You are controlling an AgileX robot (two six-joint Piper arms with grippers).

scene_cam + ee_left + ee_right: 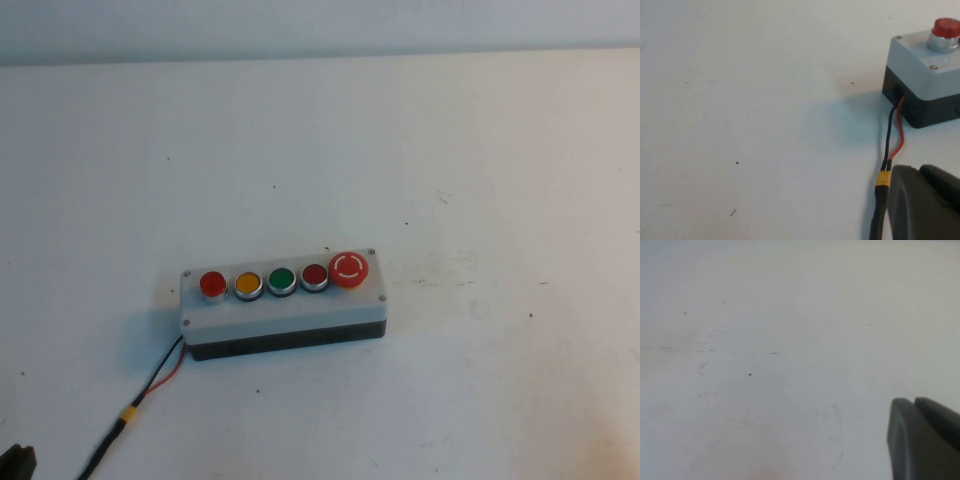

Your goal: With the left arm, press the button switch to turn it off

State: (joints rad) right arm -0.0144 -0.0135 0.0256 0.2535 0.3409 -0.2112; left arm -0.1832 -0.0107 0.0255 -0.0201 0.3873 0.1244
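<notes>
The button switch (pixel 213 285) is a small round bright-red button with a silver rim at the left end of the row on a grey box (pixel 290 308). It also shows in the left wrist view (pixel 946 27), on the box corner (pixel 915 55). My left gripper (pixel 919 170) is shut and empty. It sits low beside the box's cable, a short way from the box on its left end. In the high view only a black tip of the left gripper (pixel 16 462) shows at the bottom left corner. My right gripper (pixel 914 401) is shut over bare table, outside the high view.
The row also holds a yellow button (pixel 248 283), a green button (pixel 281 279), a darker red button (pixel 314 275) and a large red mushroom button (pixel 350 268). A black and red cable (pixel 150 385) with a yellow band (pixel 883 178) runs from the box's left end towards the front left.
</notes>
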